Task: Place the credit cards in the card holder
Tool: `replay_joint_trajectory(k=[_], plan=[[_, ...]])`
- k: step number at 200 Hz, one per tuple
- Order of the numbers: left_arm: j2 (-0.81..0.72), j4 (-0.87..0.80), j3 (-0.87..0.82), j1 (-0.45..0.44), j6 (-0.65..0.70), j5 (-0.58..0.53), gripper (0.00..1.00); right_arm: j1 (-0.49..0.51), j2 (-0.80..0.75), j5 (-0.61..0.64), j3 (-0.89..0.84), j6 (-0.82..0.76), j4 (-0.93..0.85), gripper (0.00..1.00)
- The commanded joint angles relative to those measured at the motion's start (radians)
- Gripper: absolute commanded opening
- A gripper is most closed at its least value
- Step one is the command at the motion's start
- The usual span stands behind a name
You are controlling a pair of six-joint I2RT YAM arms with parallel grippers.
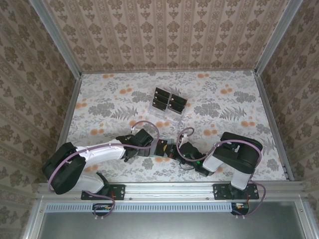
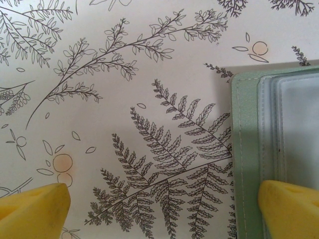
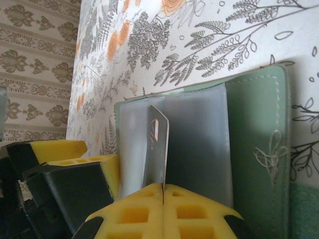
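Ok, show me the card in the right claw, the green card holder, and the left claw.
card [image 3: 157, 149], right wrist view, its dark face
card holder [image 3: 259, 114], right wrist view, green cover
left claw [image 2: 162, 211], left wrist view, midway between its fingertips

Sage-green card holder [image 2: 245, 149], clear sleeves [image 2: 294, 124] inside, at right edge on fern-print table cover [image 2: 124, 74]. Left gripper [image 2: 164, 211] spread wide; one yellow fingertip [image 2: 291, 209] in front of holder.
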Motion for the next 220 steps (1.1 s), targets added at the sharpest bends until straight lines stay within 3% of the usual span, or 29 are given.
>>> replay_joint_trajectory(k=[1,130,220], plan=[[0.003,-0.031,-0.027,-0.005,-0.011,-0.011,1.00,0.006,0.036,-0.035,0.004,0.012,-0.010,0.00],[0.002,-0.030,-0.026,-0.007,-0.009,-0.012,1.00,-0.054,0.106,-0.182,0.065,0.024,-0.051,0.00],[0.001,-0.021,-0.030,-0.007,-0.011,-0.006,1.00,-0.075,0.127,-0.272,0.172,-0.013,-0.217,0.00]])
